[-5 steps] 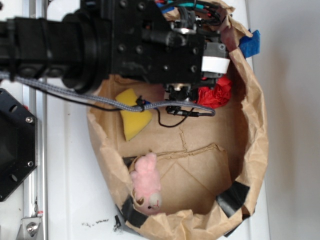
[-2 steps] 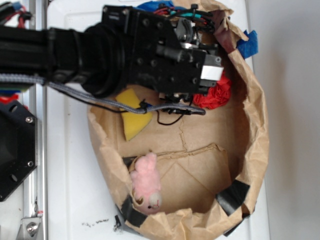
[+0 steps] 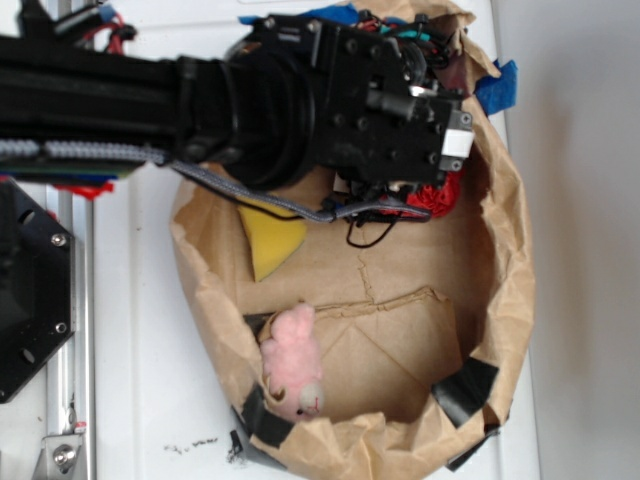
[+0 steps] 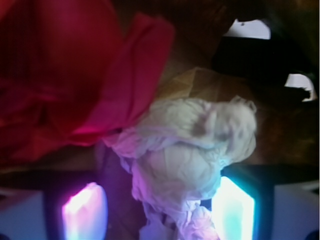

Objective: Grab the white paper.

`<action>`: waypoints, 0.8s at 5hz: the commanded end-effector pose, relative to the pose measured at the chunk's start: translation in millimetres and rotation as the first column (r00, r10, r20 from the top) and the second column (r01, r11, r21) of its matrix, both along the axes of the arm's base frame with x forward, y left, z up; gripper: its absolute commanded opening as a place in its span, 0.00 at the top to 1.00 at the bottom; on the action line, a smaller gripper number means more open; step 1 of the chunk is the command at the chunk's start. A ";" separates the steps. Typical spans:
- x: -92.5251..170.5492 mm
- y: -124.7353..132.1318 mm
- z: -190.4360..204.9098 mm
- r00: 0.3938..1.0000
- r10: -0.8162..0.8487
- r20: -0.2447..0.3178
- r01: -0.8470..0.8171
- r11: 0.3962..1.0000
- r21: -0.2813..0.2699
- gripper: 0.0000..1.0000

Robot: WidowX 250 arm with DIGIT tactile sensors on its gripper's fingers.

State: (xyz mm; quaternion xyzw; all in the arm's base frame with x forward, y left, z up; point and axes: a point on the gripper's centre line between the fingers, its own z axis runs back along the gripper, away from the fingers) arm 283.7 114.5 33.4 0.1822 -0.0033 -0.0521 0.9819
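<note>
Lowered deeper into the bag (image 3: 505, 250), the arm's spread jaws flank the white paper (image 4: 185, 165).

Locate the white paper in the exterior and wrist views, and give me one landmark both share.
Exterior: not visible; the arm and gripper cover the top of the brown paper bag where it would lie.
Wrist: the white paper fills centre to lower centre, between the two lit fingers, which stand apart.
Shared landmark: the red paper wad, peeking out below the gripper in the exterior view, upper left in the wrist view.
</note>
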 end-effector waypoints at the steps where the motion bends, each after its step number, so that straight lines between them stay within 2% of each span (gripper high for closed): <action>1: 9.8 2.7 11.8 0.999 -0.012 0.045 0.012 1.000 0.013 1.00; 4: 9.8 2.4 18.7 0.998 -0.013 0.060 0.012 1.000 0.004 1.00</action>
